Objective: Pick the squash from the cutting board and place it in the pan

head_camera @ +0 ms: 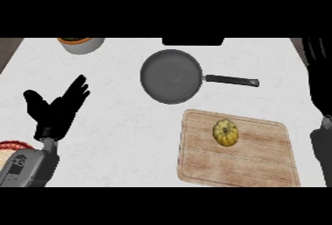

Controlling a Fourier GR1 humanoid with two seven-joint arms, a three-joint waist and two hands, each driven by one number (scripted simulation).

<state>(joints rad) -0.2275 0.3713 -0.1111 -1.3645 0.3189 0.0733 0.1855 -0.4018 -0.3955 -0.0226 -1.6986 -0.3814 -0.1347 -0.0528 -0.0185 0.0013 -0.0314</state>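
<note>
One yellow squash [225, 132] sits on the wooden cutting board [259, 162], toward the board's far side. Nothing touches it. Just past the board's far edge is the grey pan [171, 77], with its black handle pointing right. My left hand [58, 107] is well to the left of the board, fingers straight and spread, holding nothing. My right hand [319, 70] is by the board's right side, and I cannot tell how its fingers are.

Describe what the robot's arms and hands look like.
The left hand is matte black, with slim fingers and a thumb, on a black wrist joined to a boxy grey forearm bearing small dark markings. The right hand is a long black shape at the right edge.
</note>
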